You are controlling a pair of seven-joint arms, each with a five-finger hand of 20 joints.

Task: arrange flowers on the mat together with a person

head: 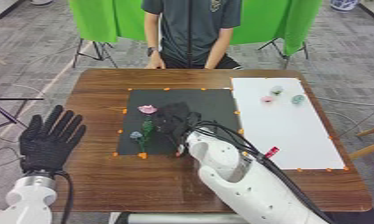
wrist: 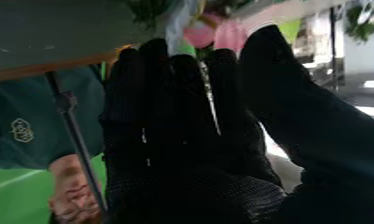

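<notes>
Head view: left hand (head: 50, 142), one, palm up with fingers straight and released, at 9 o'clock of the worktop (head: 95, 180). Right hand (head: 173, 122), one, over the middle of the black mat (head: 197, 95). Pink rose (head: 147, 109), green-stemmed, lay at the mat's 10 o'clock; blue flower (head: 136, 135), leafy, at its 8. White sheet (head: 294, 135), at the mat's 3 o'clock, bore pale green bloom (head: 276, 90), pale pink bloom (head: 267, 99) and blue-green bloom (head: 297, 99), grouped towards its 12.

Right wrist view: right hand (wrist: 179, 140) shut, fingers curled; pink petals (wrist: 201, 35) and green leaves (wrist: 148, 10) lay past the fingertips.

Surface: brown wood, orange markers (head: 143, 155) along mat and sheet edges. Room: grey carpet (head: 32, 60); green cloth (head: 286, 20) beyond 12 o'clock.
</notes>
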